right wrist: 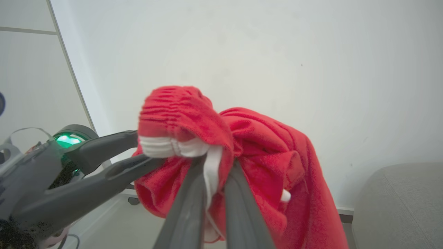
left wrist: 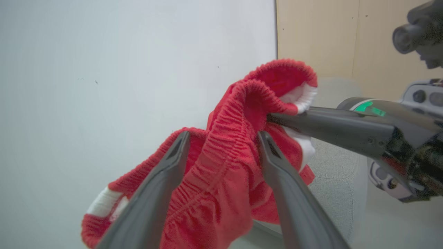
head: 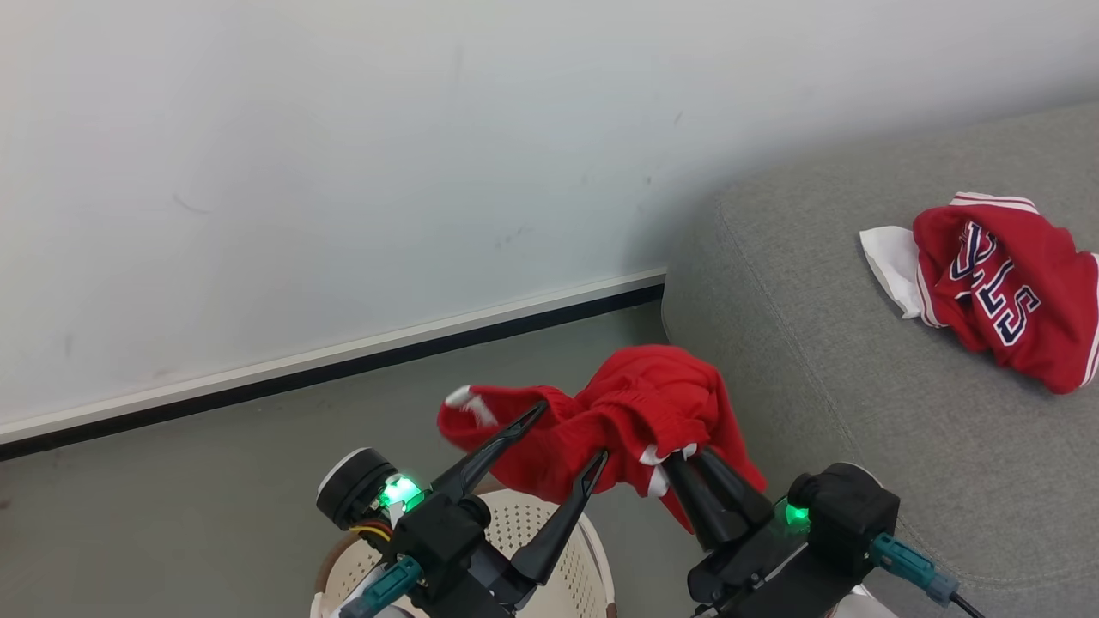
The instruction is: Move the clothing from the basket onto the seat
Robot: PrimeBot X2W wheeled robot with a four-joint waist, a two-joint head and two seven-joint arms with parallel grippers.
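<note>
I am in a plain indoor room furnished like a living-room corner. Ahead of my hands rises a bare white wall, with a white skirting board and a dark strip at its foot, above a smooth grey floor. To the right of my right hand sits a grey upholstered sofa. Below my left hand stands a perforated laundry basket. Laundry marks it as domestic too: a red garment pinched in my right hand and a red jersey on the sofa. A pale wood-look panel joins the wall past my right hand.
</note>
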